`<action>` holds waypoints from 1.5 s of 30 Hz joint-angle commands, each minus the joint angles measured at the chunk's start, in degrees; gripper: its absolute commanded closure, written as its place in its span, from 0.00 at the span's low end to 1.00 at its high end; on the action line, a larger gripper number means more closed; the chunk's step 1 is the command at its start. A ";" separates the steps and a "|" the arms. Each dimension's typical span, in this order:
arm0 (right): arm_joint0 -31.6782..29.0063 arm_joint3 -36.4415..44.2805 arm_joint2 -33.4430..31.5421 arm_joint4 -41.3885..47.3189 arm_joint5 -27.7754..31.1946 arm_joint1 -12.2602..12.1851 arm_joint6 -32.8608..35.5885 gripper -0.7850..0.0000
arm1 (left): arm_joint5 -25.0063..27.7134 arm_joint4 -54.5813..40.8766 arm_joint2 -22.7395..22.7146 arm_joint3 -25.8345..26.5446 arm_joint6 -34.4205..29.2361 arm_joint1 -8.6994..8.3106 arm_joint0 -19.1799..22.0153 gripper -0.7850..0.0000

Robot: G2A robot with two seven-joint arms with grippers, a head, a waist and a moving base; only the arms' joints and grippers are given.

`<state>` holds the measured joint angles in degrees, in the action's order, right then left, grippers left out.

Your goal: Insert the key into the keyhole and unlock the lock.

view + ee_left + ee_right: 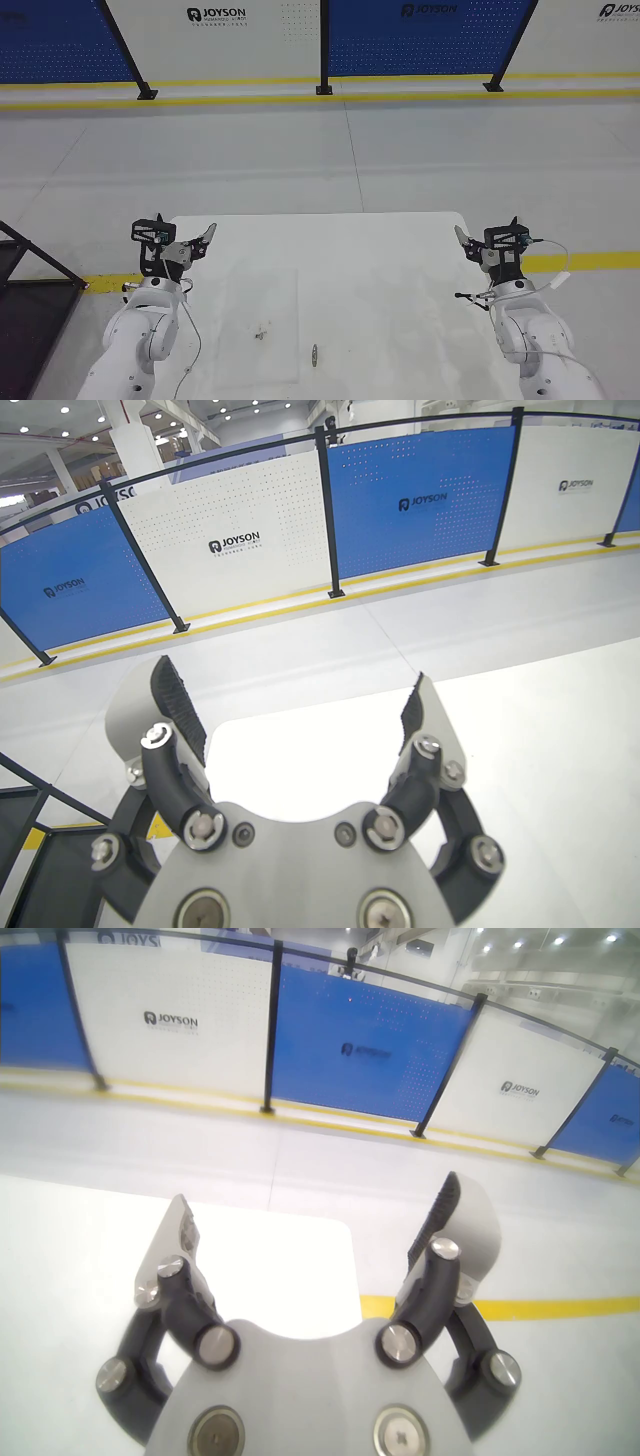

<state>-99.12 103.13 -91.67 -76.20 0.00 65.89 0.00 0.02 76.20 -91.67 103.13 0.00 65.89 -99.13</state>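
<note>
Two small things lie near the front middle of the white table [380, 270]: a pale metallic piece [262, 334] and a dark narrow piece [314, 352]. They are too small to tell which is the key and which the lock. My left gripper [205, 240] hangs over the table's far left corner, open and holding nothing [290, 685]. Over the far right corner, my right gripper [465, 240] is also open with nothing between its fingers [315, 1200]. Both grippers are far from the two pieces.
A faint clear rectangular mat [240, 300] lies left of the table's centre, with the pale piece on it. A black frame [30, 270] stands off the table's left side. Blue and white fence panels [420, 40] stand well beyond the table.
</note>
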 commanded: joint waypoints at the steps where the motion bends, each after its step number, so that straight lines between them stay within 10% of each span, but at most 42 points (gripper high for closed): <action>1: 0.00 0.00 0.00 0.00 0.00 0.00 0.00 0.00 | 0.48 0.13 0.05 -0.06 0.18 0.02 -0.59 0.00; 14: 0.00 0.00 0.00 0.00 0.00 0.00 0.00 0.00 | 13.76 1.09 -7.68 9.06 4.69 -0.75 -21.08 0.00; 24: 0.00 0.00 0.00 0.00 0.00 0.00 0.00 0.00 | 34.04 -1.26 -9.52 18.27 -8.92 -1.80 -34.41 0.00; 34: 0.00 0.00 0.00 0.00 0.00 0.00 0.00 0.00 | 22.56 -6.32 0.15 19.38 -32.87 -1.39 -30.12 0.00; 45: 0.00 0.00 0.00 0.00 0.00 0.00 0.00 0.00 | 6.93 2.78 11.96 9.87 -33.70 -0.10 -18.41 0.00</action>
<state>-99.12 103.13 -91.67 -76.20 0.00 65.89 0.00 8.46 78.37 -80.77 113.89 -33.80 65.64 -118.48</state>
